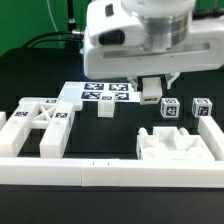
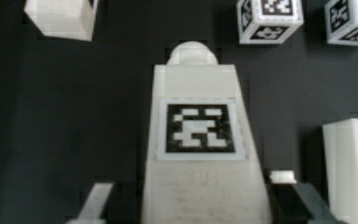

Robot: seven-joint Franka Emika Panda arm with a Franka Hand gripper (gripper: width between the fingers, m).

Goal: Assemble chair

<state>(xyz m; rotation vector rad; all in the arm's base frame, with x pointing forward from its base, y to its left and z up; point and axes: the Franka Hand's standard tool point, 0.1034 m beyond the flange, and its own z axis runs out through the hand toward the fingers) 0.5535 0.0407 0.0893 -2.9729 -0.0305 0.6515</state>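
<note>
Arm [image 1: 130, 35]: bulky glossy white housing with rounded corners and soft highlights on the shell; a smooth grey cylindrical section rises behind it. Gripper [image 1: 157, 90] under the housing: white post in its grip, two stubby light grey fingers [image 1: 172, 86]. In the wrist view the fingers [image 2: 98, 206] show as pale grey flat strips

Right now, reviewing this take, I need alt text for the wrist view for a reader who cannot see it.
A white square post with a black-and-white marker tag runs through the middle of the picture, held in the shut claw against the black table. Past its rounded tip stand two tagged cubes; other white pieces show only partly.
</note>
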